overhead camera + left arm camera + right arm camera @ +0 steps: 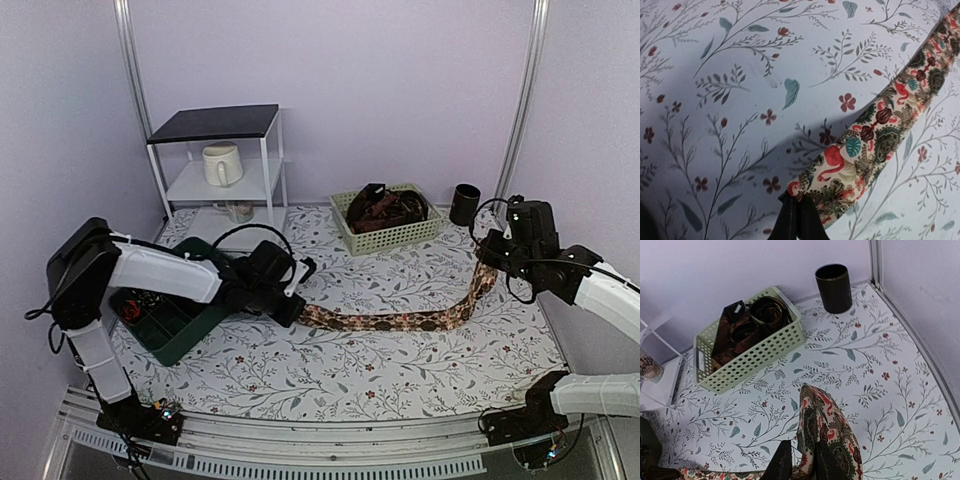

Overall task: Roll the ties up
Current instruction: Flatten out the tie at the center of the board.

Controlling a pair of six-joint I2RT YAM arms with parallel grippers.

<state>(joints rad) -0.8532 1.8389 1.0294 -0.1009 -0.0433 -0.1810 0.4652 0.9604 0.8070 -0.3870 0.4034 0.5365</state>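
– Where's the tie [400, 320]?
– I see it stretched over the table's [330, 380] middle, R end lifted by the R edge.
– And the grip?
– L gripper [290, 308] pinched tight on one end, R gripper [492, 262] holds the other. More ties [385, 208] in basket [395, 238], back edge.

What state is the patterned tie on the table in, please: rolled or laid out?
Laid out. The tie runs as one long strip from the left pincer to the right pincer, with no coil anywhere.

The table [350, 375] bears a tie [400, 321], basket [392, 238], cup [465, 204], tray [185, 335] and shelf [215, 124].
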